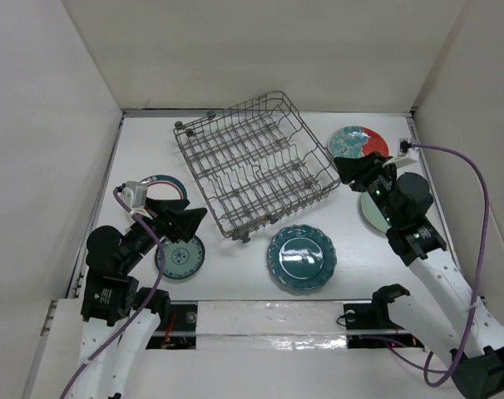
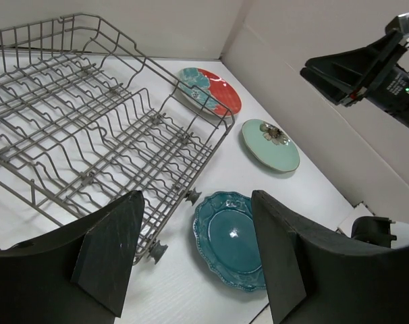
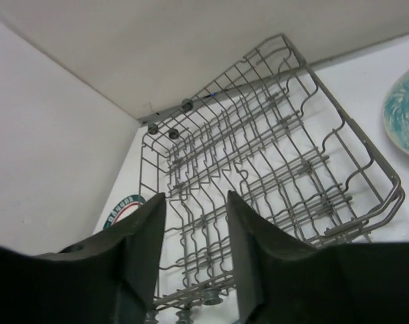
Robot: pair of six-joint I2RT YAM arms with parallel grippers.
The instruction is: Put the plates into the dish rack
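Left wrist view: the left gripper stands released and empty, with the dark teal scalloped plate on the bench below its fingers and the dish rack ahead-left. The right gripper, parted and empty, faces the dish rack.

The work surface is a flat white table. Plain white panels enclose it on three sides: a left wall, a far wall and a right wall. A dark seam marks the junction along the far edge. A glossy white strip runs along the near edge. Lighting is even and diffuse; shadows are soft.
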